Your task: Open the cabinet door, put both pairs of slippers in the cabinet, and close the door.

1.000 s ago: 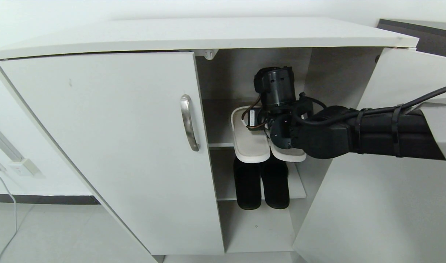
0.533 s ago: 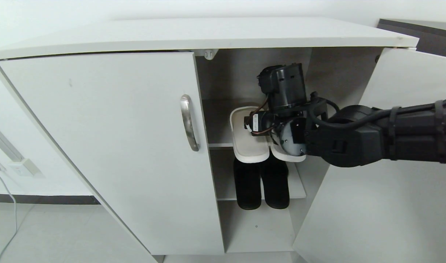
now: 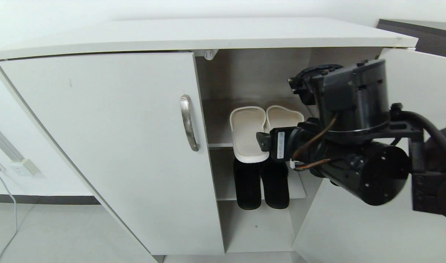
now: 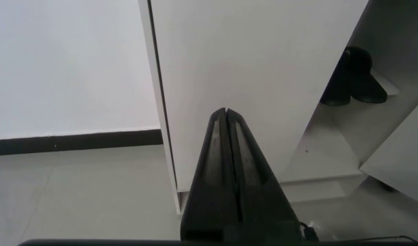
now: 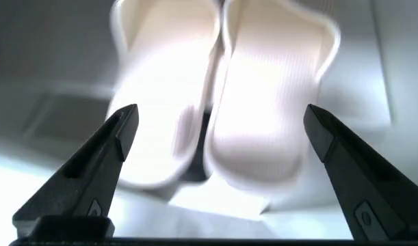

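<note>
From the head view we see the white cabinet (image 3: 208, 34) with its left door (image 3: 99, 146) shut, a metal handle (image 3: 188, 122) near its right edge, and its right door (image 3: 354, 226) swung open toward us. In the open compartment the white slippers (image 3: 248, 133) lie side by side on the upper shelf (image 3: 217, 120), their near ends hanging a little over its front edge. The black slippers (image 3: 261, 186) lie side by side on the lower shelf (image 3: 296, 186), directly beneath the white pair and also jutting past the edge. The right arm (image 3: 354, 120) hangs in front of the compartment's right part, apart from both pairs.

In the left wrist view we find the left gripper (image 4: 226, 113) with its fingers pressed together and holding nothing, low before the shut left door, above the grey floor (image 4: 79, 191). The black pair shows far off on its shelf.

In the right wrist view we see the right gripper (image 5: 220, 113) spread wide with nothing in it; the white pair lies beyond the fingers, untouched.
</note>
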Controlling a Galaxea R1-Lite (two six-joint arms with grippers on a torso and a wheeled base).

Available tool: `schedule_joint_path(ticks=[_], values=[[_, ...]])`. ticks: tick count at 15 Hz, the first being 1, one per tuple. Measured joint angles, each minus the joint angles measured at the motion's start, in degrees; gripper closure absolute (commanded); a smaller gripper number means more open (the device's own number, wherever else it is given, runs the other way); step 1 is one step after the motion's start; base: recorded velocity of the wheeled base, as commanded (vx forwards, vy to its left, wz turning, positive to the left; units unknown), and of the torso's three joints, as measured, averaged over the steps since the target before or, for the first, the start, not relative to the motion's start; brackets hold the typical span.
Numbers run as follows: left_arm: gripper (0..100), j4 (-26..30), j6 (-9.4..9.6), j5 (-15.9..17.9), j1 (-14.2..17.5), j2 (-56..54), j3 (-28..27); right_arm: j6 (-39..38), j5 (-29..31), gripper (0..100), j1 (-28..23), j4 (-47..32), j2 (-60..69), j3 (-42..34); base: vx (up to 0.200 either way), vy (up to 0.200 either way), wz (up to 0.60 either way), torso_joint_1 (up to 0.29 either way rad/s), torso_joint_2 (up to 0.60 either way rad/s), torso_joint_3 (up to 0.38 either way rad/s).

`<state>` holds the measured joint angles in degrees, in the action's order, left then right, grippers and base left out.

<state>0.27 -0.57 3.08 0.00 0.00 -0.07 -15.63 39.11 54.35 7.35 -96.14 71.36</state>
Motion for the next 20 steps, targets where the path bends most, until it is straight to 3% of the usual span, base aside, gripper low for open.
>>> schedule_joint_path(ticks=[1,2,4,14,20], values=[[100,0.0,-0.02,0.0,0.0,0.0,0.0,-0.07,-0.41,0,0.8,2.01,1.9,-3.18,0.0,0.0,0.0,0.0,0.0,0.0],[100,-0.02,-0.02,0.0,0.0,0.0,0.0,0.0,-0.74,100,1.63,4.99,3.5,-6.45,0.0,0.0,0.0,0.0,0.0,0.0],[100,-0.02,-0.02,0.0,0.0,0.0,0.0,0.15,-1.39,100,2.71,9.56,5.12,-10.56,0.0,0.0,0.0,0.0,0.0,0.0],[100,0.0,-0.02,0.0,0.0,0.0,-0.02,-0.24,-2.46,100,3.01,10.19,3.52,-13.46,0.0,0.0,0.0,0.0,0.0,0.0],[100,-0.02,-0.02,-0.02,0.0,0.0,0.0,0.41,-2.71,100,3.17,12.48,3.06,-15.42,-0.2,0.0,0.0,0.003,0.0,0.003]])
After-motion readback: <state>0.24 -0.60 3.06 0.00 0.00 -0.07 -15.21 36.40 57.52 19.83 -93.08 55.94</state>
